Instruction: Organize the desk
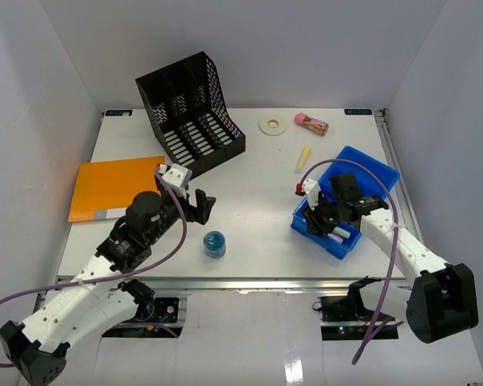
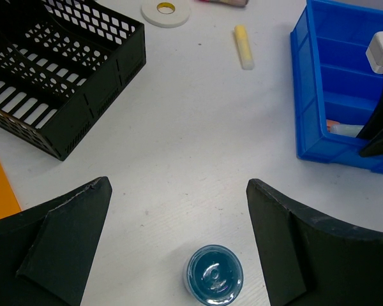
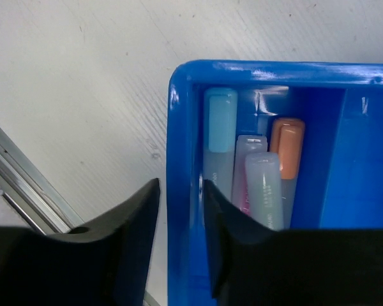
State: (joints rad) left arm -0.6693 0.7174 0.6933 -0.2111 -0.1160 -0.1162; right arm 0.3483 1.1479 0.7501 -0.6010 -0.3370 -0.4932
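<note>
Top view: my left gripper [image 1: 202,206] hangs wide open and empty over the white desk [image 1: 258,185].

Left wrist view: a small blue jar [image 2: 214,274] stands between its fingers [image 2: 64,242], touching neither.

Right wrist view: my right gripper [image 3: 182,210] straddles the blue bin [image 3: 262,65] wall, jaws narrowly parted; I cannot tell whether they clamp it.

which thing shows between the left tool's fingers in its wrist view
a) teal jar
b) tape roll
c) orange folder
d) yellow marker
a: in the left wrist view the teal jar lies in the gap of the open left tool.
</note>
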